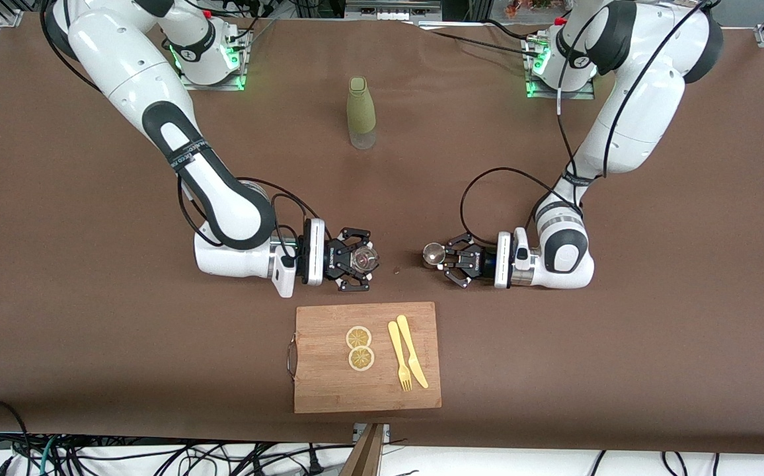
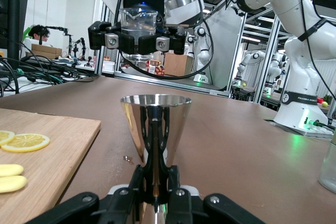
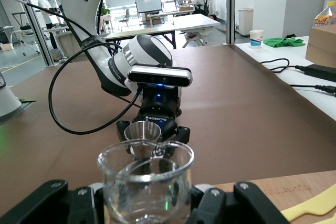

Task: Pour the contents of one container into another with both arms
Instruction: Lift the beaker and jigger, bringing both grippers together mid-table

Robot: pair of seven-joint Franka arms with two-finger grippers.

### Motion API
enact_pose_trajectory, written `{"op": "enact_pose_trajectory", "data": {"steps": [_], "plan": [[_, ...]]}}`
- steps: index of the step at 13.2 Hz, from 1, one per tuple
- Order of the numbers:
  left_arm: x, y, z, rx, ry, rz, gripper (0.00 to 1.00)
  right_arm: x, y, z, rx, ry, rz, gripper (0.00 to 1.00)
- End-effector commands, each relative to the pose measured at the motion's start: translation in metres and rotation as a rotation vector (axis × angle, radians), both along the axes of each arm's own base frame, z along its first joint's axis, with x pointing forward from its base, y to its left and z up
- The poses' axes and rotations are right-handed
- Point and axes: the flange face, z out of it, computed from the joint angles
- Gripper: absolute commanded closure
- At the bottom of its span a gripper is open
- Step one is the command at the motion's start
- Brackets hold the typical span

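Your right gripper (image 1: 363, 259) is well above the brown table (image 1: 91, 277), its black fingers (image 3: 52, 195) pressed in on a clear glass beaker (image 1: 363, 259) that stands upright in its grip. Facing it, your left gripper (image 1: 445, 259) pinches a shiny steel cone-shaped measuring cup (image 1: 433, 254), mouth up, its narrow stem clamped between the fingers (image 2: 157, 182). The beaker is higher than the cup, the two vessels near but apart, a strip of bare table between them with a small dark speck (image 1: 396, 270) on it.

Nearer the front camera than both grippers lies a rectangular wooden cutting board (image 1: 329, 390) carrying two round lemon slices (image 1: 359, 347) and, beside them, a yellow plastic fork (image 1: 399, 357) and yellow plastic knife (image 1: 412, 352). Farther from that camera, midway between the arm bases, a tall olive-green bottle with a clear base (image 1: 361, 112) stands upright.
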Motion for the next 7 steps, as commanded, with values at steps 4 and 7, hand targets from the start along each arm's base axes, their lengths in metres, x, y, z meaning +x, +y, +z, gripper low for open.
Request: {"op": "enact_pose_trajectory", "data": {"steps": [4, 7], "plan": [[0.006, -0.047, 0.012, 0.001, -0.003, 0.035, 1.0, -0.012, 0.034, 0.008, -0.06, -0.011, -0.058, 1.0], [0.013, -0.055, 0.021, 0.007, -0.028, 0.027, 1.0, -0.017, 0.047, 0.02, -0.115, -0.027, -0.061, 1.0]]}}
